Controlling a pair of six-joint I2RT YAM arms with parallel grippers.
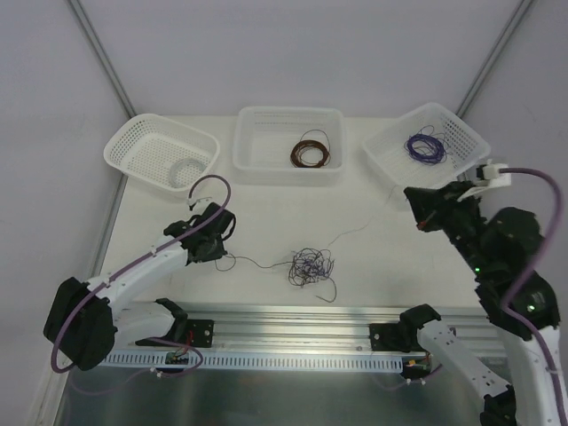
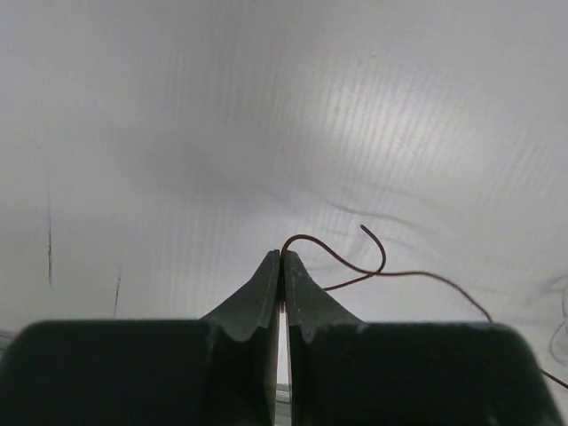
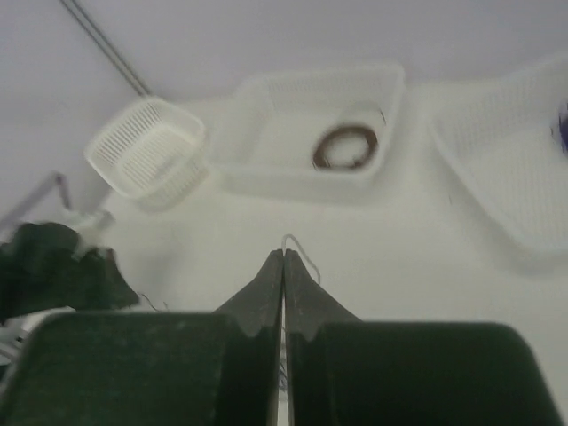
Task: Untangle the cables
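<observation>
Cables (image 1: pixel 309 264): a loose clump at the centre of the table (image 1: pixel 373 266), with purple, brown and pale strands mixed.

Your left gripper (image 2: pixel 282 256) sits at the clump's 9 o'clock, clenched on a brown strand (image 2: pixel 417 273) that runs to the clump. Your right gripper (image 3: pixel 283 253) sits at the clump's 2 o'clock, pinched on a whitish strand (image 3: pixel 302 253).

Step in hand, by my reading: drawing two strands out of the knot in opposite directions.

The next move calls for a slow, even pull apart, low over the table. Watch whether the clump loosens or cinches, and stop if it drags along whole.
</observation>
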